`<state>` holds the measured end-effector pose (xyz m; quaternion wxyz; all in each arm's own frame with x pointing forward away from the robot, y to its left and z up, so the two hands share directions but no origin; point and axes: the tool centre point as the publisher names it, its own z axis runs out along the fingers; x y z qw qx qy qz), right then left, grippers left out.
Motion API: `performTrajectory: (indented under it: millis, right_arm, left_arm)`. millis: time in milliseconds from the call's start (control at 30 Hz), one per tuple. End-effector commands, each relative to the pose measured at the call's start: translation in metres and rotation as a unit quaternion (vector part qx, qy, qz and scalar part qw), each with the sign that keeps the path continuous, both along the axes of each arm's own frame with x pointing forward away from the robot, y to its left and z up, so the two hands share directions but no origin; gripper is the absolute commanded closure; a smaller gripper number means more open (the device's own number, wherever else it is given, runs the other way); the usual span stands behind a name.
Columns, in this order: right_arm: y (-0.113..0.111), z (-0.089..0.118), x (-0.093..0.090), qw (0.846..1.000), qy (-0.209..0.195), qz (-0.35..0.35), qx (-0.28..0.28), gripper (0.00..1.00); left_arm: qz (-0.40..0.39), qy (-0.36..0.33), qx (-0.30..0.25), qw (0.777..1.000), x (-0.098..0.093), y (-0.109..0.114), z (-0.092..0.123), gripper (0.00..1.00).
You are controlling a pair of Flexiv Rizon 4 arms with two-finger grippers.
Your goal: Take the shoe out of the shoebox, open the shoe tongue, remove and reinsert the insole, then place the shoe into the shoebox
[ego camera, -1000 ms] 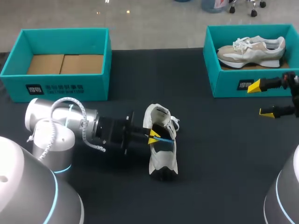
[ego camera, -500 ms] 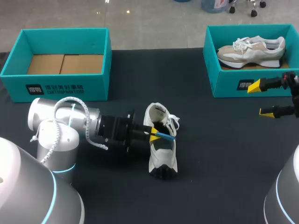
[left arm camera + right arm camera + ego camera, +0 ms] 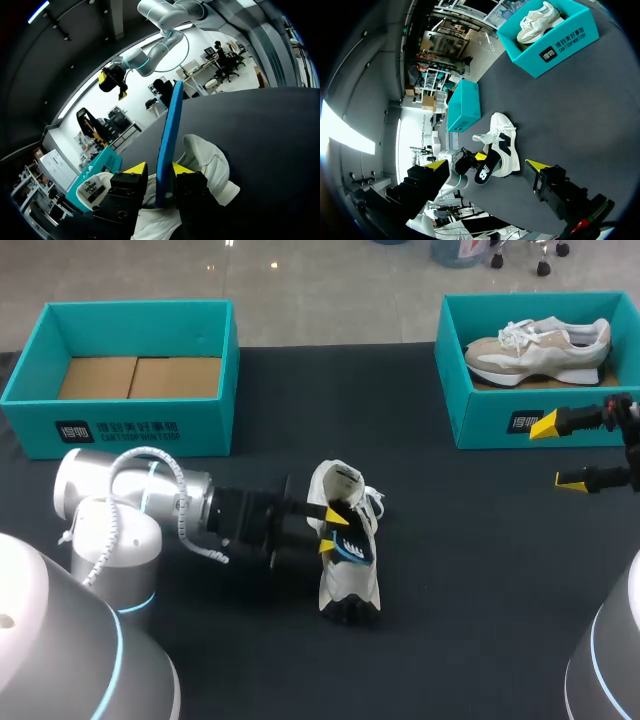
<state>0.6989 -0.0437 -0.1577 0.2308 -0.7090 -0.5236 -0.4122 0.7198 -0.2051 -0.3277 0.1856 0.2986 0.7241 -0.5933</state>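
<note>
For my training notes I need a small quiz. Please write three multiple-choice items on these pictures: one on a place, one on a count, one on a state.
1. Where is the blue insole?
A) lying flat, untouched
B) in the left claw, at the white shoe
C) inside a shoebox

2. How many shoes are in view?
A) one
B) two
C) three

3. What is the state of the right claw?
A) open, empty
B) shut on a shoe
C) shut on the insole

Answers:
1 B, it is between the parted fingers in the left wrist view.
2 B, one lies on the table, a second shoe in the right shoebox.
3 A, its fingers stand apart with nothing between.
</note>
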Motion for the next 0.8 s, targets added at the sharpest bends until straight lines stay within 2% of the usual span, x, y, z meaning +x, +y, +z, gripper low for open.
performTrajectory:
  millis: [33, 67, 100, 133, 167, 800]
  right_arm:
    - [0.001, 0.0, -0.001, 1.0, 0.001, -0.001, -0.001, 0.0]
    - [0.001, 0.0, -0.001, 1.0, 0.001, -0.001, -0.001, 0.0]
    - [0.001, 0.0, -0.001, 1.0, 0.001, -0.001, -0.001, 0.0]
    - [0.001, 0.0, -0.001, 1.0, 0.001, -0.001, -0.001, 0.0]
    - [0.001, 0.0, -0.001, 1.0, 0.001, -0.001, -0.001, 0.0]
    - [0.001, 0.0, -0.001, 1.0, 0.001, -0.001, -0.001, 0.0]
  left_arm:
    - [-0.002, 0.002, 0.009, 1.0, -0.004, 0.004, 0.003, 0.73]
    - [-0.004, 0.004, 0.011, 1.0, -0.003, 0.003, 0.002, 0.75]
    - [-0.005, 0.005, 0.012, 1.0, -0.003, 0.002, 0.0, 0.83]
    - [-0.005, 0.006, 0.013, 1.0, -0.002, 0.001, -0.001, 0.96]
    - [-0.007, 0.006, 0.014, 1.0, -0.002, 0.0, -0.002, 1.0]
    - [0.01, 0.002, 0.036, 0.999, 0.017, -0.003, -0.022, 1.0]
